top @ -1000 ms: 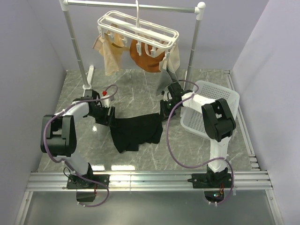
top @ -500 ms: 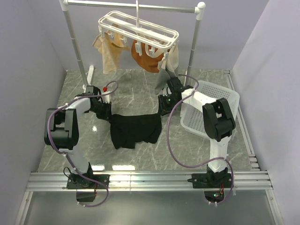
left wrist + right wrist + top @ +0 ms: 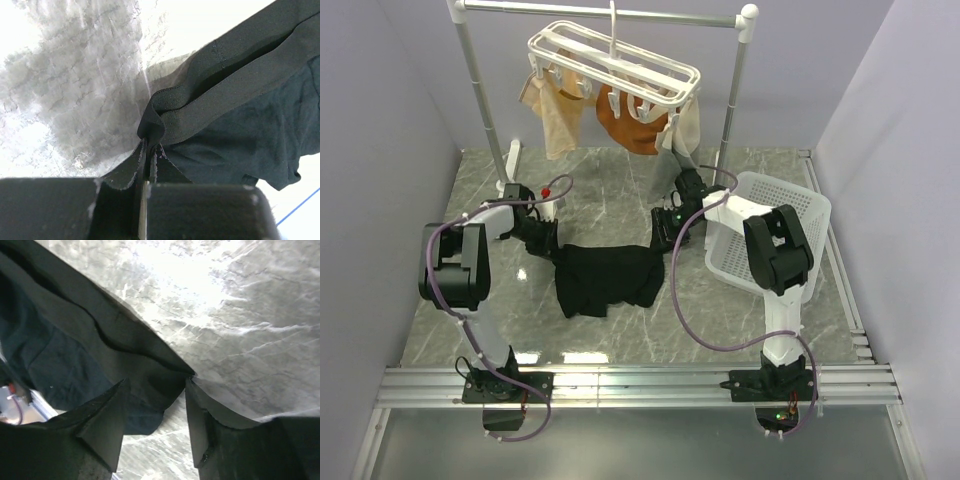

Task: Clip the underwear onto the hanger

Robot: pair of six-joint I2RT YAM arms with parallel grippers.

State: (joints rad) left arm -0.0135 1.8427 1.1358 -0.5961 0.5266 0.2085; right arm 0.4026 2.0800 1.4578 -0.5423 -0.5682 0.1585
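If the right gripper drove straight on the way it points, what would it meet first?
The underwear: its black edge sits between the open fingers of the right gripper, so it would likely meet cloth first, then the marble table. Depth is unclear.

Both arms, the left arm point(image 3: 455, 275) and the right arm point(image 3: 780, 255), are made of white tubular links and chunky black joint housings. A purplish cable point(image 3: 673, 290) runs along each, down to black base plates point(image 3: 505, 385). The left gripper point(image 3: 149, 156) and right gripper point(image 3: 156, 384) have matte black fingers, scuffed pale at the edges.
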